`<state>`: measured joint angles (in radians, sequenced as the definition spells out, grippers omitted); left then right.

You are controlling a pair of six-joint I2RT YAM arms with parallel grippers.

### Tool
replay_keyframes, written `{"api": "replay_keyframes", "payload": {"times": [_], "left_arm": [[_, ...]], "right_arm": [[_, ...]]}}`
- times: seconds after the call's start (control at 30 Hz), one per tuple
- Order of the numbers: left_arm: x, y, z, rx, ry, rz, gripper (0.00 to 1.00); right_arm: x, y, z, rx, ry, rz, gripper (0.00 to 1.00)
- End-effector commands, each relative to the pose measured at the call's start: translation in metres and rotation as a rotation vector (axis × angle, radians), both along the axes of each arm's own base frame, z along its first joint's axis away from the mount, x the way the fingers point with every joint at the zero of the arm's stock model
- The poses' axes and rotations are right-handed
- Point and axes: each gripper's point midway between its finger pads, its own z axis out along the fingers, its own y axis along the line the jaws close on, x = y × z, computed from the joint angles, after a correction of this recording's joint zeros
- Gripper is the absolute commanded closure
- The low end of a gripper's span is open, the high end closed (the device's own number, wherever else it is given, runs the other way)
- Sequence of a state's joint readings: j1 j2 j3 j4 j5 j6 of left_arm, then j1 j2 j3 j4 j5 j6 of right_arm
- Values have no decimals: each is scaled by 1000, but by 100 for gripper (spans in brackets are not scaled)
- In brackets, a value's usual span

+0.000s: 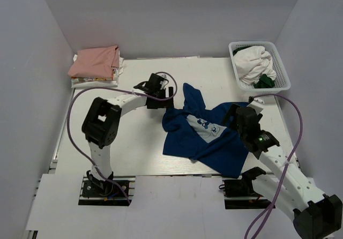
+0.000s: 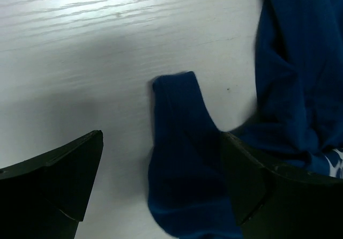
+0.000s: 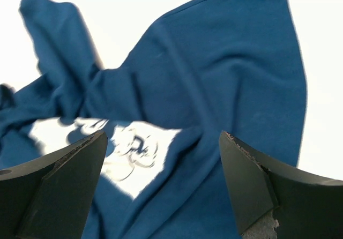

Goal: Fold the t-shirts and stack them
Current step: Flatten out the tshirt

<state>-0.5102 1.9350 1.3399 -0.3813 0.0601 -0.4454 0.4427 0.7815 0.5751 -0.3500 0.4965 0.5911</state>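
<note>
The dark blue t-shirt (image 1: 206, 134) lies crumpled in the middle of the table, its white print (image 1: 206, 125) facing up. The salmon-pink t-shirt (image 1: 95, 61) lies folded on a stack at the back left. My left gripper (image 1: 167, 98) is open at the blue shirt's upper left edge; in the left wrist view (image 2: 161, 185) a blue sleeve end (image 2: 179, 158) lies between its spread jaws. My right gripper (image 1: 231, 118) is open over the shirt's right side; in the right wrist view (image 3: 161, 185) the blue cloth (image 3: 214, 94) and print (image 3: 126, 150) lie under it.
A white lattice basket (image 1: 278, 62) at the back right holds white cloth (image 1: 254, 62) and something dark green (image 1: 264, 81). Folded pale cloth (image 1: 94, 80) lies under the pink shirt. White walls stand on three sides. The blue shirt's lower corner overhangs the table's near edge (image 1: 161, 174).
</note>
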Motion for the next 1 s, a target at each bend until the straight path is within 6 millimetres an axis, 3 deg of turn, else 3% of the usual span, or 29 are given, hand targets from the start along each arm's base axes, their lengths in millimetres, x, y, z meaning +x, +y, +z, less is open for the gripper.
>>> {"api": "replay_keyframes", "payload": {"times": [0.0, 0.03, 0.1, 0.13, 0.23, 0.3, 0.33, 0.37, 0.43, 0.47, 0.5, 0.53, 0.6, 0.63, 0.77, 0.9, 0.93, 0.97], "left_arm": [[9, -15, 6, 55, -50, -17, 1], [8, -26, 4, 51, -57, -36, 3], [14, -25, -7, 101, -63, -13, 4], [14, -20, -23, 141, -37, -2, 7], [19, -19, -36, 191, -29, 23, 14], [16, -27, -50, 191, -3, 1, 27], [19, -29, -46, 184, -11, 2, 34], [12, -38, -51, 169, 8, -29, 50], [-1, -40, -56, 156, 15, -67, 65], [1, -44, -53, 131, -6, -72, 76], [-1, -42, -53, 130, -8, -72, 100], [-2, -39, -53, 136, -8, -56, 100], [1, -30, -46, 171, -36, -25, 100], [4, -27, -41, 182, -55, -10, 100], [10, -4, -23, 243, -118, 94, 100], [10, 23, -15, 273, -146, 174, 100], [12, 31, -8, 294, -178, 204, 100], [14, 33, -2, 292, -192, 222, 100]], "right_arm": [[22, -16, 25, -53, -48, -91, 10], [24, -18, 25, -54, -45, -102, 10], [29, -19, 17, -70, -7, -107, 10], [31, -23, 19, -80, -9, -112, 10], [35, -33, 17, -97, 13, -142, 10], [35, -37, 14, -100, 30, -161, 10], [36, -46, 12, -93, 42, -198, 10], [37, -47, 9, -91, 51, -201, 10], [41, -55, -2, -99, 87, -222, 10], [48, -57, 1, -85, 74, -227, 10], [51, -60, 1, -73, 75, -233, 10], [56, -59, -11, -82, 119, -216, 10], [71, -68, -6, -68, 108, -243, 10], [75, -67, -26, -71, 177, -222, 10], [97, -83, -45, -58, 231, -240, 10], [109, -91, -73, -51, 307, -231, 10], [108, -107, -77, -51, 319, -273, 10], [109, -107, -92, -51, 359, -264, 10]]}}
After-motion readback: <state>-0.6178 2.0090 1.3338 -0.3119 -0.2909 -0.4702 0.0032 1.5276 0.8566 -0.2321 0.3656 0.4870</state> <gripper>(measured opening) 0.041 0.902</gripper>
